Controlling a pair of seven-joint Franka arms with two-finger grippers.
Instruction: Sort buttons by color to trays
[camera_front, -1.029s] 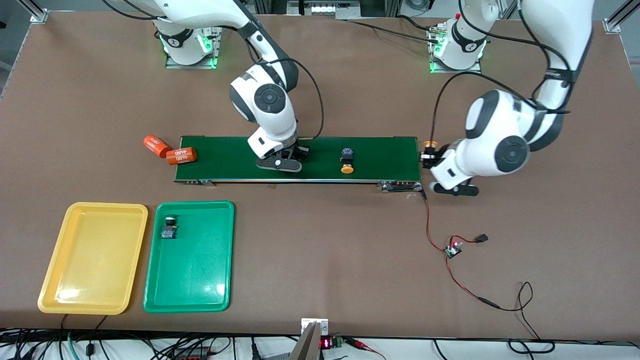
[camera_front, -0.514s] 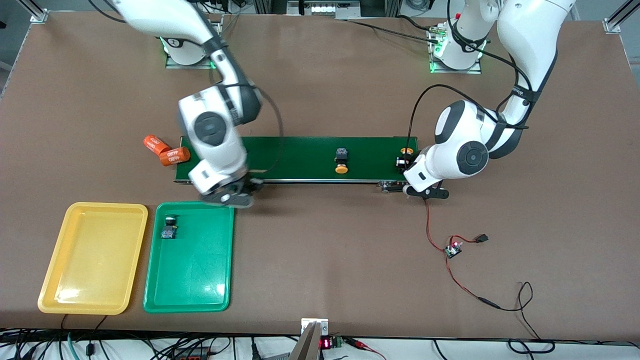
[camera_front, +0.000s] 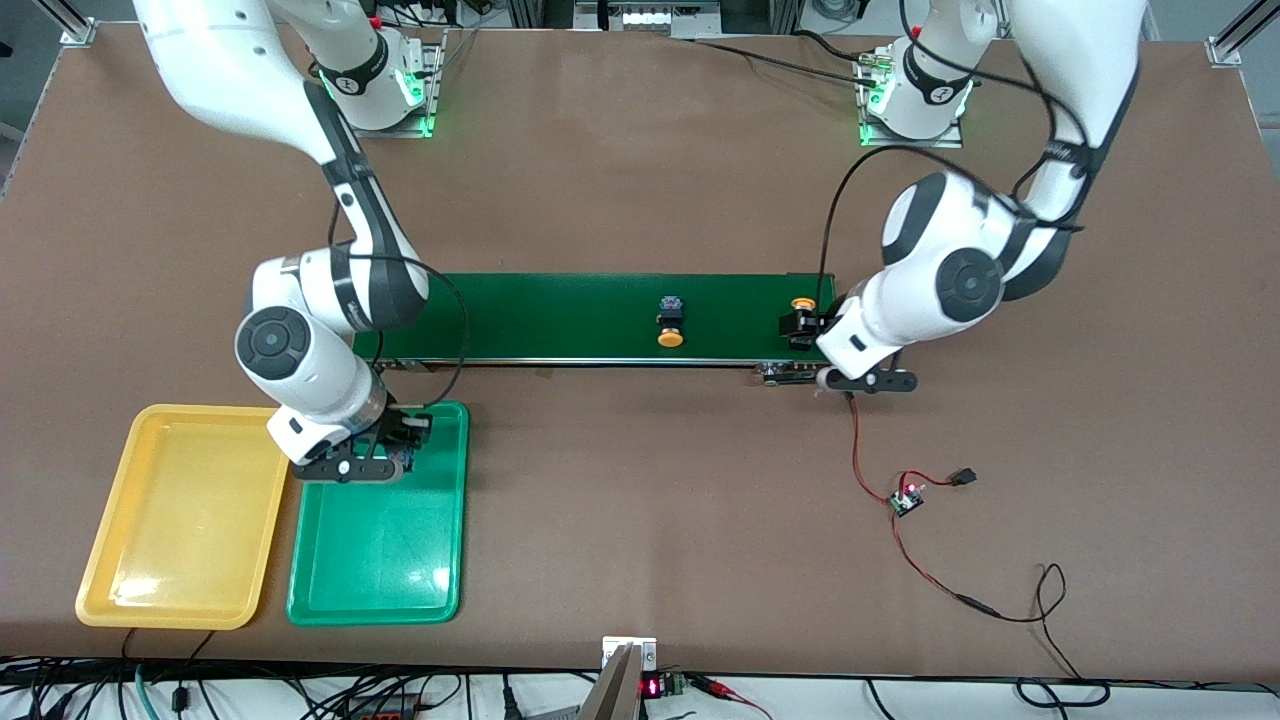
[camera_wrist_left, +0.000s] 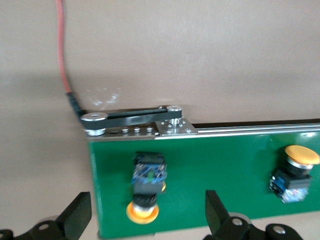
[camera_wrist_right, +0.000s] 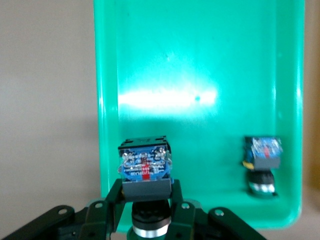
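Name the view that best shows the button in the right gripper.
Right wrist view: the held button fills the foreground, pinched by the right gripper over the green tray. The front view hides it under the wrist; the left wrist view misses it.

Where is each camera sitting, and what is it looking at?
Front view: high up across the table, facing both arms; it shows the conveyor belt, the green tray and the yellow tray.
Left wrist view: on the left arm, looking down at the belt's end; the open left hand is above a yellow button.
Right wrist view: on the right arm, looking down into the green tray; the right hand grips a button.
Shared: front and left wrist views both show two yellow buttons on the belt.
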